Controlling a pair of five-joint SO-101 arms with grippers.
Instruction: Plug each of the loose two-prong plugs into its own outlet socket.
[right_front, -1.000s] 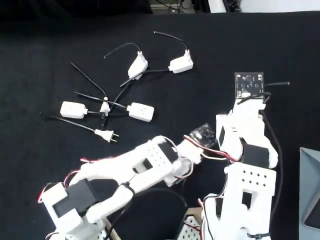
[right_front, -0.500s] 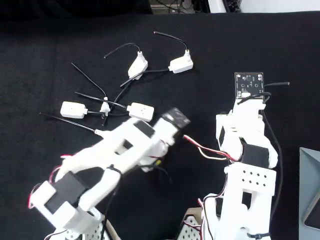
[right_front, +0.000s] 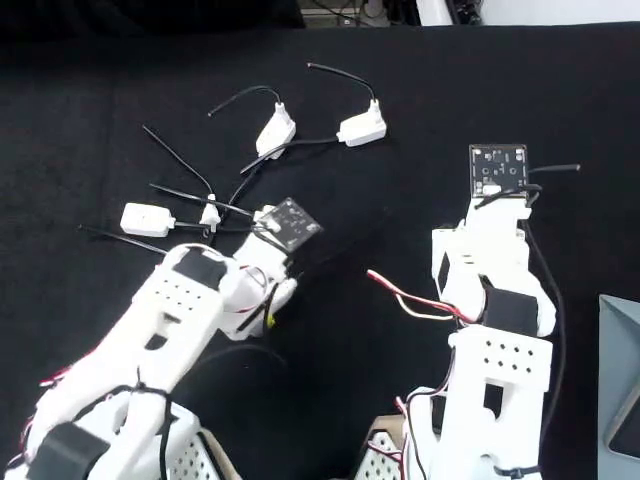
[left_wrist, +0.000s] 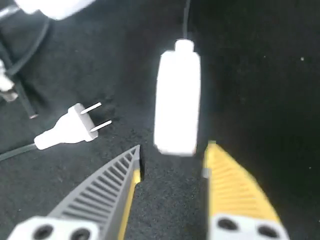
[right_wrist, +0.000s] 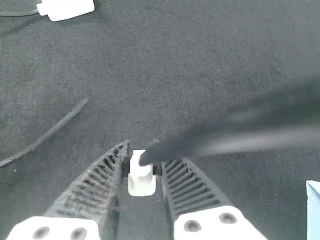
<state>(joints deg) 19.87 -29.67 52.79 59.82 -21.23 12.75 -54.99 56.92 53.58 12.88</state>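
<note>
Jaws on the left gripper (left_wrist: 175, 150) spread wide, flanking the near end of a white outlet socket (left_wrist: 177, 100); its long axis runs straight away, cord at the far end. Loose two-prong plug (left_wrist: 70, 129) lies just beside, prongs toward the socket. Right gripper (right_wrist: 142, 152) clenches a small white plug (right_wrist: 141, 181) on a black cord, over the black cloth table (right_front: 80, 80)

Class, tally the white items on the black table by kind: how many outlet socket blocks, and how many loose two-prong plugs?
White rectangular outlet socket blocks: 5
Loose white two-prong plugs on black cords: 3, one held in the right gripper
Total: 8
</note>
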